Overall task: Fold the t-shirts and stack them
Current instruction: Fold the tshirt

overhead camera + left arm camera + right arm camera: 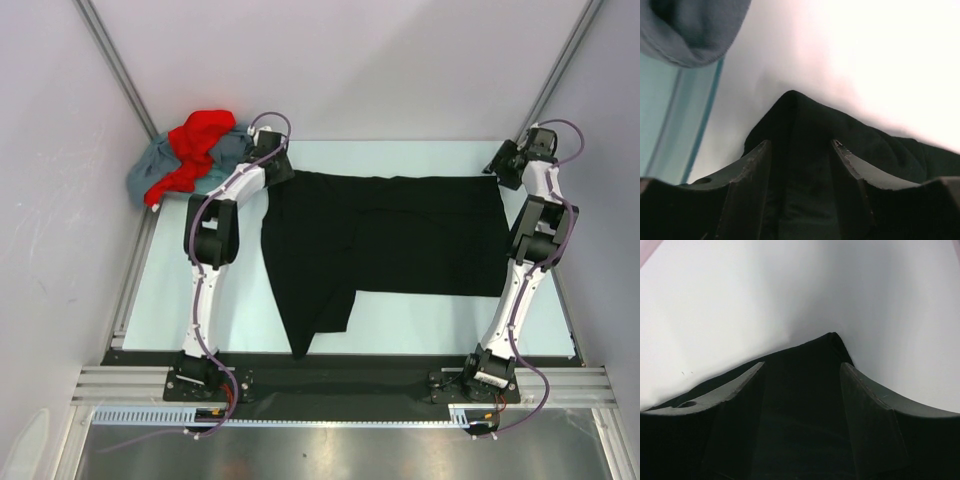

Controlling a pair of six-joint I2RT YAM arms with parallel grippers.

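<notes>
Black t-shirt [400,235] lies spread on the pale table [430,320] between the two arms. Nearest the bases, one flap of it [315,320] trails toward the near left in a narrowing tongue; it looks like a sleeve or a loose corner, which suggests the shirt is only part folded. Beyond that the body is a flat, matte, wide rectangle with a step in its near edge, limp knit cloth that shows almost no sheen.

At its far corners sit the grippers, placed as a pair, probably to take both corners and bring that edge over evenly. The left gripper [800,145] has its dark fingers about half apart, straddling a peaked corner of black cloth; whether the pads press it, I cannot tell. The right gripper [802,365] stands likewise, jaws partly open around the other corner.

Farthest, in the far left corner, the red t-shirt [200,135] lies crumpled on the grey-blue t-shirt [150,175], both unfolded.
</notes>
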